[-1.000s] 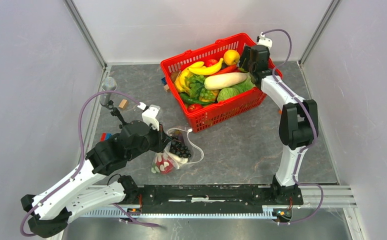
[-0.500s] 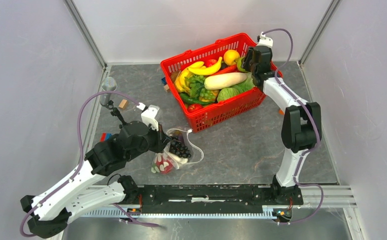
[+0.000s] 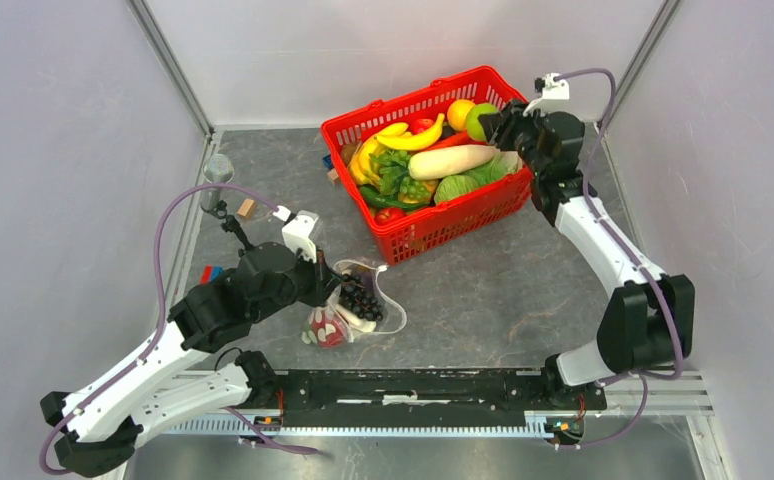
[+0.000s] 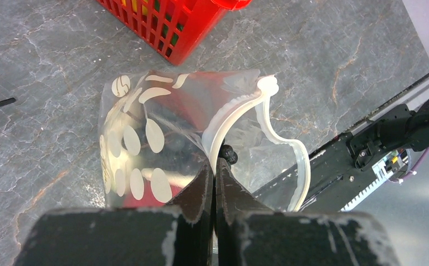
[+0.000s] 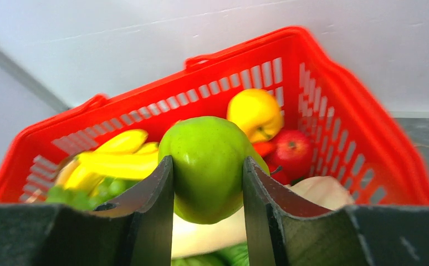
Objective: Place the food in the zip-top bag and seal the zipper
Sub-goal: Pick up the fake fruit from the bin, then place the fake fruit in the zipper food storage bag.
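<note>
My right gripper [image 5: 208,166] is shut on a green pear [image 5: 207,163] and holds it above the far right corner of the red basket [image 3: 443,215]; the pear also shows in the top view [image 3: 479,120]. The basket holds a yellow citrus [image 5: 255,113], a red fruit [image 5: 292,152], a white radish [image 3: 451,161] and bananas [image 3: 413,138]. My left gripper [image 4: 216,166] is shut on the whitish zipper [image 4: 231,116] rim of the dotted zip-top bag [image 4: 146,144], keeping its mouth open. The bag [image 3: 358,305] holds dark grapes and a red piece.
Small wooden and coloured blocks [image 3: 247,208] lie at the table's left, with a clear cup [image 3: 218,168] near the left wall. The black rail [image 3: 413,385] runs along the near edge. Grey walls stand close on both sides.
My right gripper lifted the green pear out of the basket. My left gripper and the bag stayed put.
</note>
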